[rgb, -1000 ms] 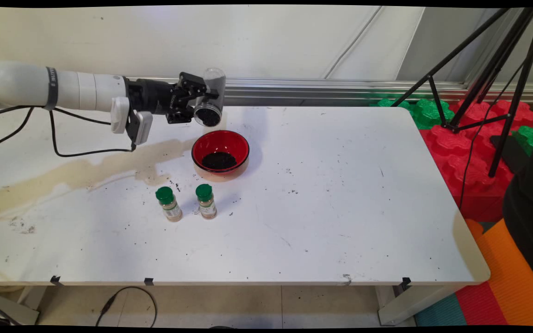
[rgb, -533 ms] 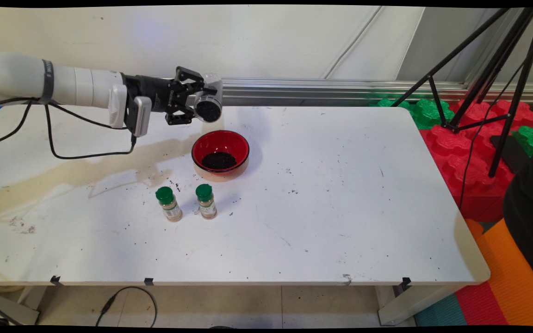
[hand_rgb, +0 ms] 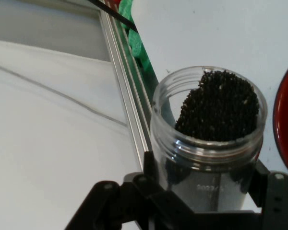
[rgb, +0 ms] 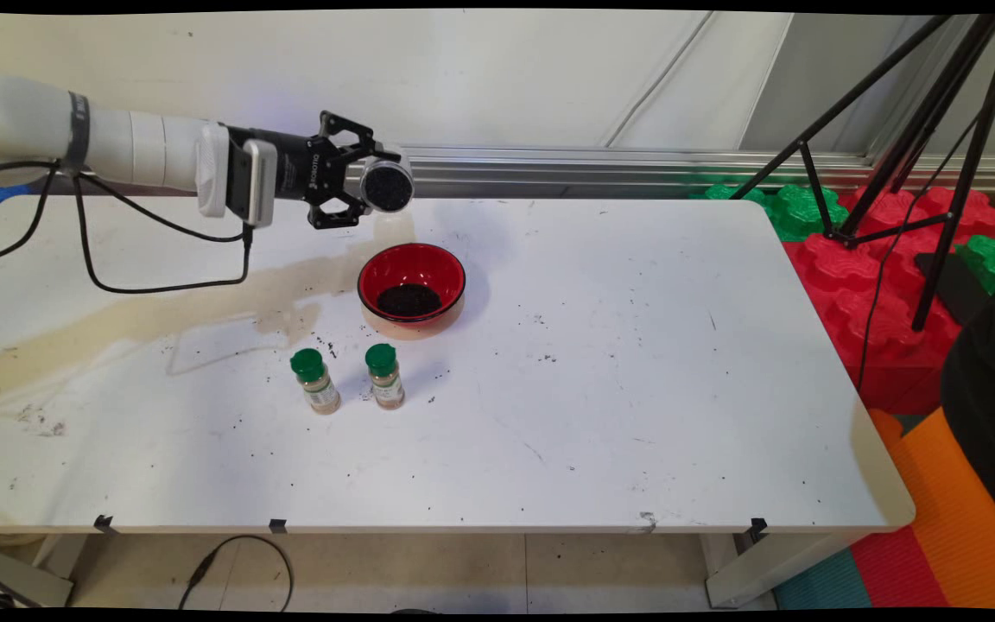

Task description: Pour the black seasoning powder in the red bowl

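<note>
My gripper (rgb: 374, 187) is shut on a clear open jar (rgb: 387, 186) of small black grains, held at a tilt with the mouth facing the near side of the table. It hangs above the table's back edge, just behind and above a red bowl (rgb: 412, 285) that has a heap of the same black grains in it. In the hand view the clear jar (hand_rgb: 209, 139) fills the middle, its grains piled to the rim, with the gripper (hand_rgb: 201, 201) clamped on its lower body. The red bowl's rim (hand_rgb: 284, 124) shows at the right edge.
Two small spice bottles with green caps (rgb: 314, 380) (rgb: 385, 375) stand upright in front of the bowl. The arm's tan shadow (rgb: 161, 315) runs across the left of the table, and black specks lie scattered around the bowl. A black tripod (rgb: 912, 147) and red and green blocks (rgb: 877, 285) stand at the right.
The gripper has turned the jar from tilted mouth-down over the bowl to a tilt with its mouth higher, and has risen slightly.
</note>
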`<move>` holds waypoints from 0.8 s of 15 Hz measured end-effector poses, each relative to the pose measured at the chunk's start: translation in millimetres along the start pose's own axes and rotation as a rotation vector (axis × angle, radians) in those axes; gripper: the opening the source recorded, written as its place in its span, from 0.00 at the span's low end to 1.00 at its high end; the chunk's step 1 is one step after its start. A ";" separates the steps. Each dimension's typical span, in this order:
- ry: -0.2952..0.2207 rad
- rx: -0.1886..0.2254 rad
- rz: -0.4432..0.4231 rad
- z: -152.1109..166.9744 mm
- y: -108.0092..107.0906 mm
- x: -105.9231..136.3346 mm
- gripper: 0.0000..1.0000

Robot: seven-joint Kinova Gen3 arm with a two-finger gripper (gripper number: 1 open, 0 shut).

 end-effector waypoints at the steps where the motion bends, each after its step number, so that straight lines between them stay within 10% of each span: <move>1: 0.004 -0.001 -0.037 -1.3 -2.1 -0.5 0.00; 12: 0.055 -0.037 -0.314 -11.0 -24.7 -6.6 0.00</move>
